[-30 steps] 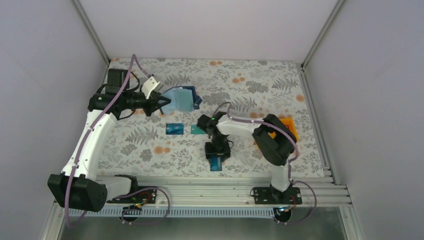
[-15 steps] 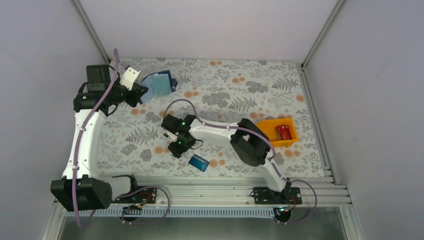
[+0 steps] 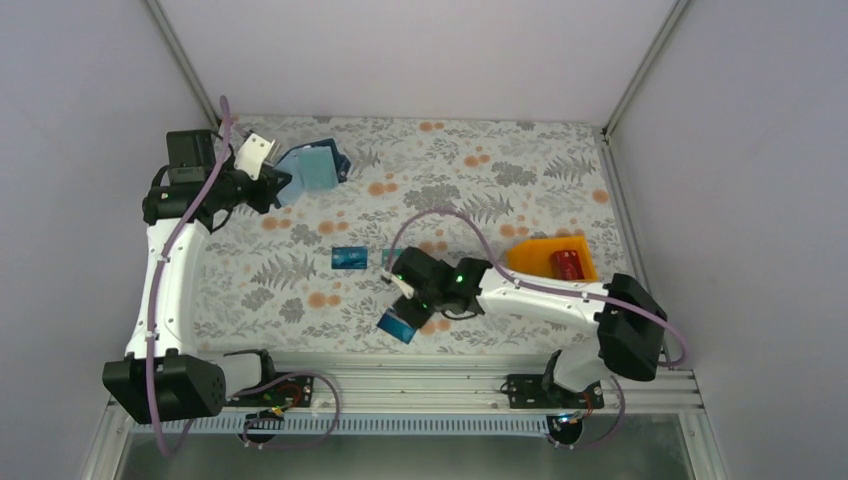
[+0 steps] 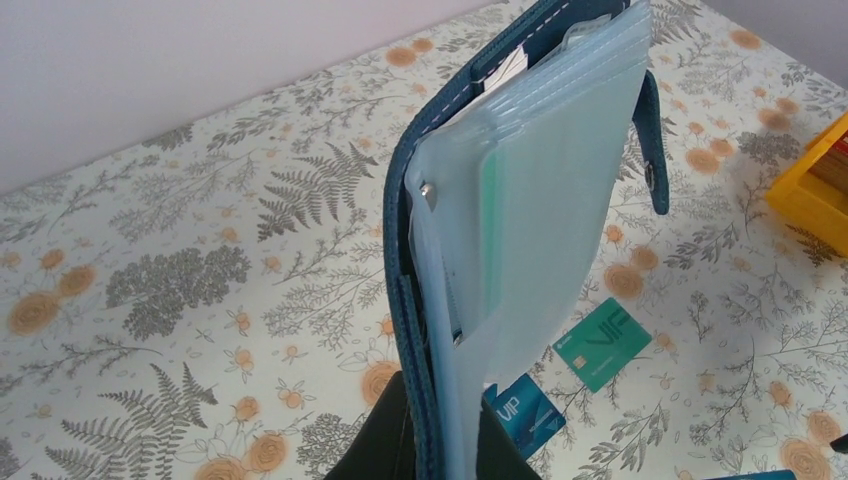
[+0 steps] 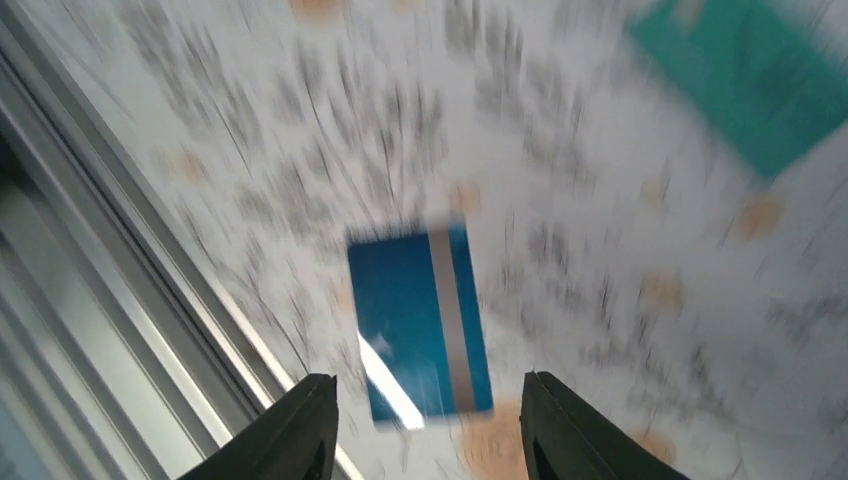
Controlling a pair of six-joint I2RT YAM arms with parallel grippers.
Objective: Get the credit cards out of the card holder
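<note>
My left gripper is shut on the lower edge of the card holder and holds it upright above the back-left table. In the left wrist view the holder hangs open with pale clear sleeves, and a greenish shape shows through them. A blue card and a teal card lie mid-table. They also show in the left wrist view as the blue card and the teal card. My right gripper is open and empty just above a second blue card, which also shows from above. A red object lies in the bin.
An orange bin stands tilted at the right, behind my right forearm. A metal rail runs along the table's front edge, close to the second blue card. The right wrist view is motion-blurred.
My left gripper carried the holder from mid-back to the back-left corner, then stayed put. My right arm swung left, then back right, and its gripper now hovers over the front blue card.
</note>
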